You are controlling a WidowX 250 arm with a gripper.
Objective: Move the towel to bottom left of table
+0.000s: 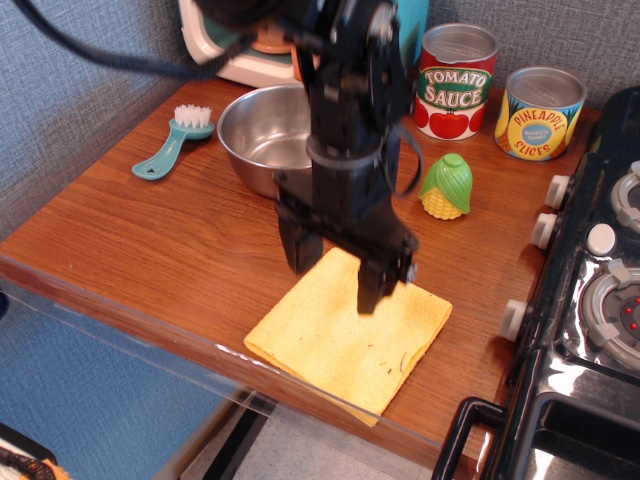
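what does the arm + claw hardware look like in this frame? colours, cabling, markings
All matte black. The arm is a chunky, blocky column. The claw has two flat, rectangular black fingers. Black cables loop in from the upper left, another curves beside the wrist. No visible markings or labels.

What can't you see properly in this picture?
- Back corner of the towel: covered by the gripper, so any touch is unclear.
- Bowl: right side behind the arm.
- Teal appliance at the back: cut by the top edge, blocked by the arm.
- Stove: cut off at the right edge.
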